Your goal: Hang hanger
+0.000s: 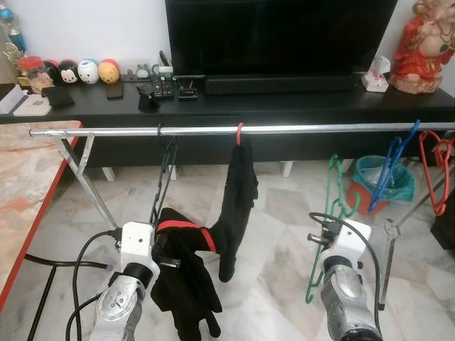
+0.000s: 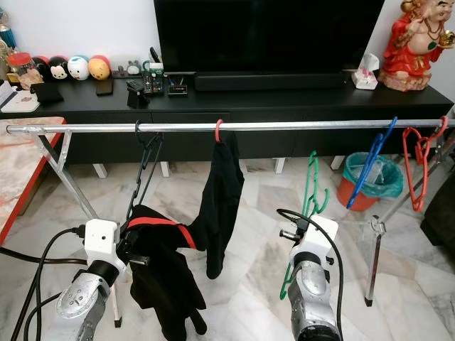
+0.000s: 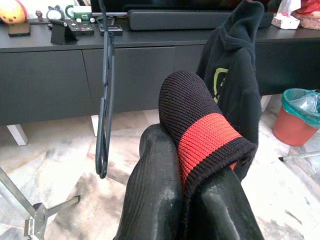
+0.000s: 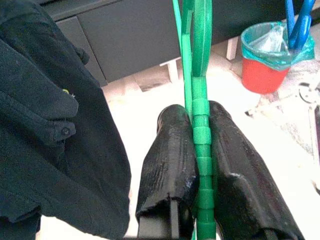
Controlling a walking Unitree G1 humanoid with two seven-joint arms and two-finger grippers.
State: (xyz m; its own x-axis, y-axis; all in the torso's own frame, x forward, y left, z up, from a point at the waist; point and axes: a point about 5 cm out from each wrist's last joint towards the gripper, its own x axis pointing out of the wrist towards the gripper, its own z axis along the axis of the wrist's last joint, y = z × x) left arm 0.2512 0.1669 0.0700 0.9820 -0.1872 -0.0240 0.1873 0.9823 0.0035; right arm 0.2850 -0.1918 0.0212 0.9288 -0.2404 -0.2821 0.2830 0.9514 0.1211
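Observation:
A silver clothes rail [image 1: 306, 130] crosses in front of me at chest height. My right gripper [image 4: 197, 115] is shut on the stem of a green hanger [image 1: 331, 186], held upright below the rail and apart from it. My left gripper [image 3: 187, 170] is shut on the red-banded cuff [image 3: 202, 135] of a black garment [image 1: 185, 277]. Another black garment [image 1: 238, 188] hangs from a red hanger hook [image 1: 239, 133] on the rail. An empty black hanger [image 1: 165, 170] hangs on the rail just left of it.
A blue hanger [image 1: 394, 167] and red hangers [image 1: 435, 167] hang at the rail's right end. Behind stands a low black TV cabinet [image 1: 298, 106] and a red bin with a teal liner [image 1: 384, 177]. A red-edged marble table [image 1: 28, 185] lies left.

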